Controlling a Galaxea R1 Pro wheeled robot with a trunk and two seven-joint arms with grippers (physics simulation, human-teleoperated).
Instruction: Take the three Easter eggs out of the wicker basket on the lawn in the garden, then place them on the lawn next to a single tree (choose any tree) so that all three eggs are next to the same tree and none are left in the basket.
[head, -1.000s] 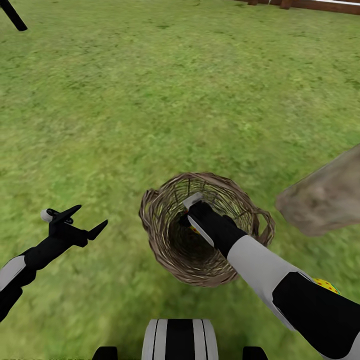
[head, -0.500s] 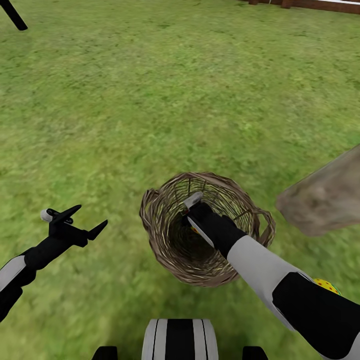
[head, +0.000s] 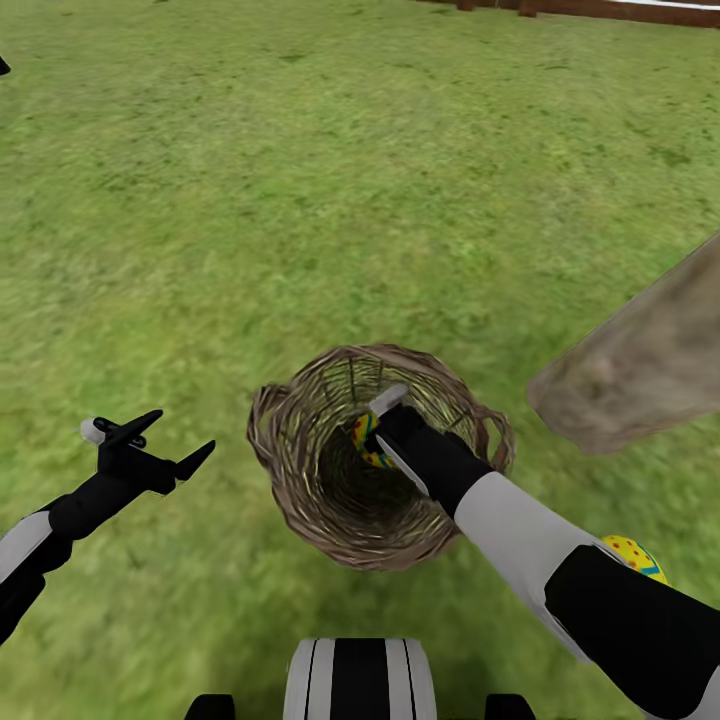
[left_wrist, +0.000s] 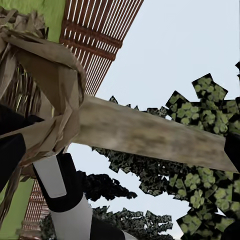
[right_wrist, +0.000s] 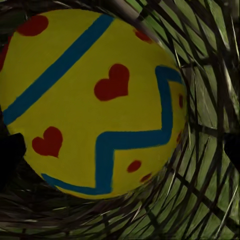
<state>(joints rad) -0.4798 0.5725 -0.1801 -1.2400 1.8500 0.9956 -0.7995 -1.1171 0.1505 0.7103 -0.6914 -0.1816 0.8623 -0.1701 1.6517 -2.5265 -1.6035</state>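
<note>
The wicker basket (head: 300, 480) stands on the lawn (head: 300, 200) just ahead of me. My right gripper (head: 378, 425) reaches down inside it, open around a yellow Easter egg (head: 361, 438) with a blue zigzag and red marks. That egg (right_wrist: 95, 100) looms large in the right wrist view, between the dark fingertips (right_wrist: 10, 155). A second egg (head: 634, 556) lies on the grass beside my right forearm, near the foot of the grey-brown tree (head: 640, 370). My left gripper (head: 182, 430) hovers open over the grass left of the basket, holding nothing.
A brown wooden fence (head: 620, 10) runs along the far right. The left wrist view takes in the basket's rim (left_wrist: 50, 85), the tree trunk (left_wrist: 150, 132), fence slats (left_wrist: 100, 35) and leafy trees. Open grass stretches ahead and left.
The camera has moved, so basket, tree and fence sit further left in the picture. More of the egg now shows between my right fingers. The left arm is unchanged.
</note>
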